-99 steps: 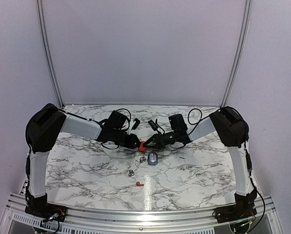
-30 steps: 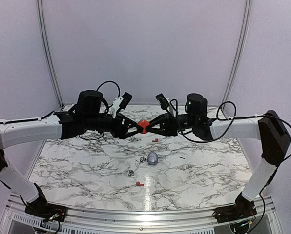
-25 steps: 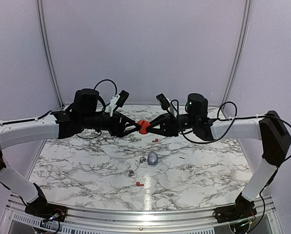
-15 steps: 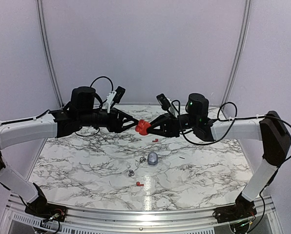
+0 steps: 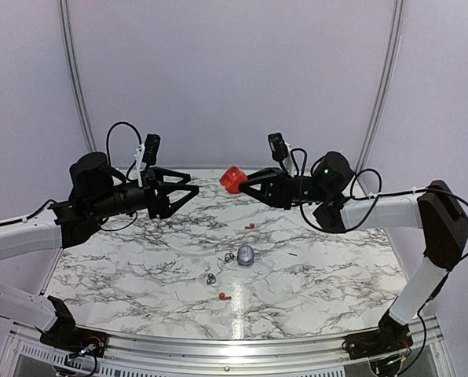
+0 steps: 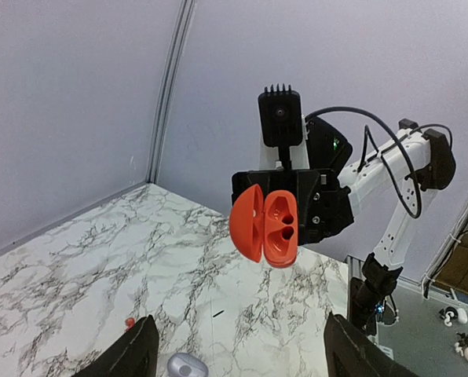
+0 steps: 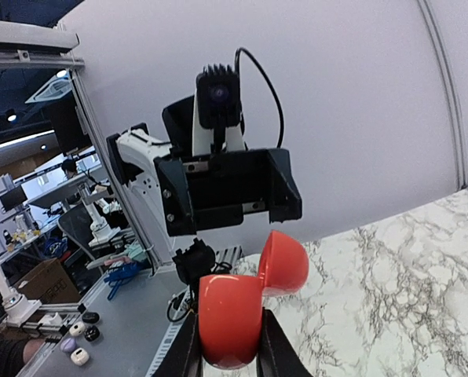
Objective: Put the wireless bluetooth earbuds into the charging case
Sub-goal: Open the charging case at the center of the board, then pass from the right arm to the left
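While the right gripper (image 5: 239, 182) is clamping the glossy red clamshell charging case (image 5: 232, 178) between its two fingers, high above the white marble-patterned table (image 5: 320, 290), I am watching the case hang open. Its domed lid is swung aside and its two moulded hollows are facing the left wrist camera. Through the right wrist camera I am seeing those fingers pressing on both flanks of the case's lower shell, with the lid tilting up and to the right. The left gripper (image 5: 193, 185) is hovering well apart from the case, off to its left at about the same height, with its fingers spread wide and gripping nothing. The earbuds are all lying loose on the table. One tiny red earbud (image 5: 250, 226) is sitting towards the far middle, below the raised case, and a second red earbud (image 5: 224, 296) is lying nearer the arm bases. Between them a silvery-grey earbud (image 5: 229, 257) is resting just beside a silvery-grey pebble-shaped case (image 5: 245, 254), and the other silvery-grey earbud (image 5: 211, 278) is lying a little nearer and to the left.
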`<action>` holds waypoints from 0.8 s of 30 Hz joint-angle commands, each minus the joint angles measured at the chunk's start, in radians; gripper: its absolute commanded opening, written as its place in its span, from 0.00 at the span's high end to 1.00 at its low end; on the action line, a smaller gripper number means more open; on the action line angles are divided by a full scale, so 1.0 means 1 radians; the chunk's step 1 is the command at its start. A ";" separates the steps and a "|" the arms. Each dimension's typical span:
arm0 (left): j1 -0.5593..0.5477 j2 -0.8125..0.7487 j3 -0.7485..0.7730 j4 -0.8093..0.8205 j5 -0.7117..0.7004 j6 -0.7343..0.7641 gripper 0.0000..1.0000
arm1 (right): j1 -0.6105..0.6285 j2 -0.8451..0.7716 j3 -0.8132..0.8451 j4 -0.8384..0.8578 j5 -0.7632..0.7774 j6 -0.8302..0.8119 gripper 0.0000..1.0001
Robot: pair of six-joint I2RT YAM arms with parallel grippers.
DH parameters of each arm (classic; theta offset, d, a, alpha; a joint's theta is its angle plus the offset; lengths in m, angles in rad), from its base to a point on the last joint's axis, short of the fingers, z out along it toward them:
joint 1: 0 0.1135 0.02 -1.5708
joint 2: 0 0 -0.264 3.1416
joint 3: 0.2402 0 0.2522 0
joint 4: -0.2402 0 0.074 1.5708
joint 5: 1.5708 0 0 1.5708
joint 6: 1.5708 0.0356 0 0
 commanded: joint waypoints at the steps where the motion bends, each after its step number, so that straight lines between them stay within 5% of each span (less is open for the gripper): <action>1: -0.041 -0.017 0.004 0.159 -0.044 0.037 0.25 | 0.016 -0.013 0.008 0.250 0.108 0.151 1.00; 24: -0.213 0.120 0.105 0.403 -0.101 0.033 0.40 | 0.135 0.005 0.114 0.280 0.235 0.096 1.00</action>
